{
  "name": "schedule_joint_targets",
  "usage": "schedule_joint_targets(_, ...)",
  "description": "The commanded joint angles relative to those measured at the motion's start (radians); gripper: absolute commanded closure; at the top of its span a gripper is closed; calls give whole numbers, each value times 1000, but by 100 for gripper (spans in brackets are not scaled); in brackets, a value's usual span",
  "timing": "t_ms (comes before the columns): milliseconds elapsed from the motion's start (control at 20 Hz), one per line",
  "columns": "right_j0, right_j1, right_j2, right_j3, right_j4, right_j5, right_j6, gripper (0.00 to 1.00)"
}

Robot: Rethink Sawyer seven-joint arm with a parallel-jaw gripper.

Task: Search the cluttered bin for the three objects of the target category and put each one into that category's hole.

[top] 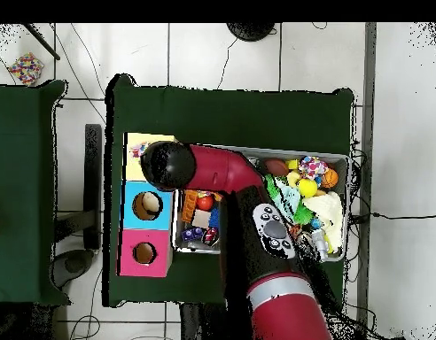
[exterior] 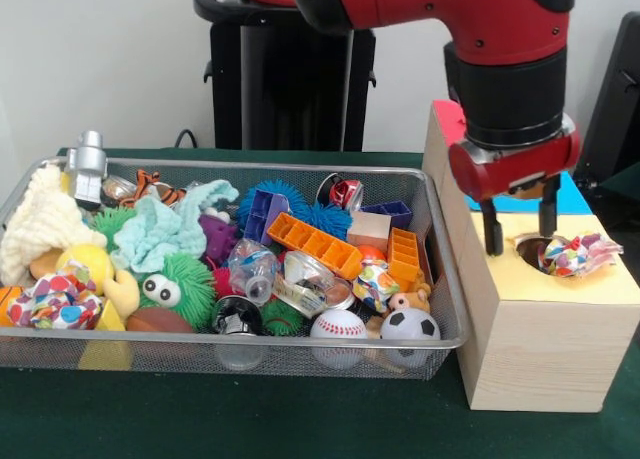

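Note:
My gripper (exterior: 519, 234) hangs open and empty just above the yellow top of the pale wooden box (exterior: 560, 309). One dotted paper wad (exterior: 578, 254) lies in the hole (exterior: 535, 249), partly over its right rim, just below and right of my fingertips. The wire mesh bin (exterior: 250, 164) stands to the left, full of toys. A second dotted wad (exterior: 55, 301) lies at its front left corner and also shows in the overhead view (top: 313, 166). A dotted lump (exterior: 375, 284) by the orange tray may be a third. In the overhead view my arm (top: 168, 164) hides the hole.
Blue-topped (top: 147, 205) and red-topped (top: 144, 253) boxes with holes stand behind the yellow one. The bin holds a cream cloth (exterior: 35, 229), mint cloth (exterior: 160, 229), baseball (exterior: 338, 327), soccer ball (exterior: 410, 326) and orange trays (exterior: 315, 244). A dotted item (top: 25, 66) lies off the table.

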Motion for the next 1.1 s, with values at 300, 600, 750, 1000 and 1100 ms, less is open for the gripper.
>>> schedule_joint_targets(300,-72,-70,-4,104,-22,157,82,0)
schedule_joint_targets(600,-85,-58,9,102,-9,154,99,0)
schedule_joint_targets(750,-89,-51,10,98,-15,148,95,0)
schedule_joint_targets(1000,-59,-41,-90,17,-122,155,73,0)
schedule_joint_targets(1100,-50,-30,-132,-18,-157,176,71,0)
